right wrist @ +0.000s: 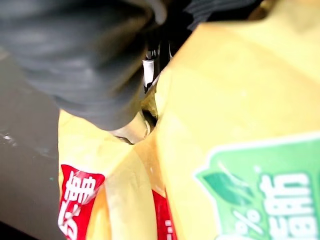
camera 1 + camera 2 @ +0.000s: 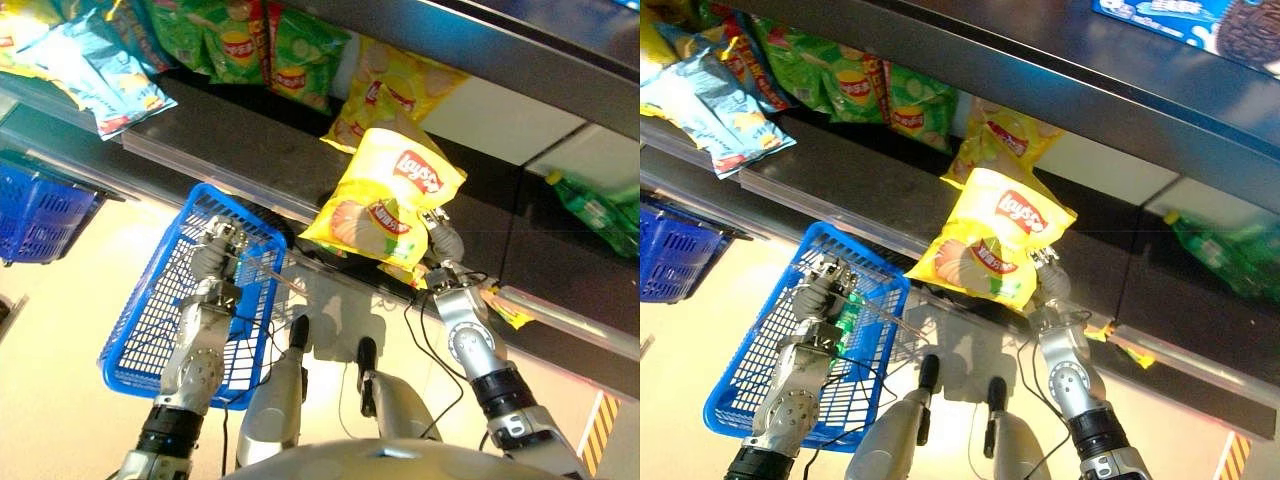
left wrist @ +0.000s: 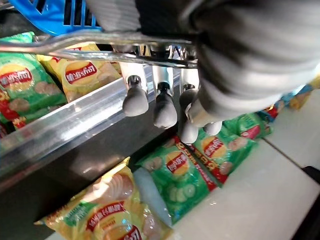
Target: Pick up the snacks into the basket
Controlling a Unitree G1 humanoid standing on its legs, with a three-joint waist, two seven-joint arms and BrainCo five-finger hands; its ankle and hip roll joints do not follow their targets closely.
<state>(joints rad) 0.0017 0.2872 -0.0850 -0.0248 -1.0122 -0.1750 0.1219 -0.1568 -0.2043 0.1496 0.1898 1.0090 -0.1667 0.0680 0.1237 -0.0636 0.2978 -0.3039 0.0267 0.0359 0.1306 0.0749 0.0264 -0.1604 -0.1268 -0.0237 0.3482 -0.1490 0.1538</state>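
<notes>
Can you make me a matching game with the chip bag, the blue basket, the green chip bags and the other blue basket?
Things:
1. yellow chip bag
2. blue basket
3. green chip bags
4. second blue basket

Places:
A. lying on the shelf
B. held by its metal handle in the left hand
C. pinched in the right hand
D. far to the left

Pairs: 1-C, 2-B, 3-A, 4-D

Silver-grey arms, dark ribbed wrist covers, each robot hand [image 2: 214,250] silver-fingered, dark-tipped.

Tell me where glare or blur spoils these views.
Left eye view: pale floor under the blue basket is washed out. Left wrist view: the shelf's clear front rail catches glare. Right wrist view: the yellow chip bag is close and blurred against the right hand.
</notes>
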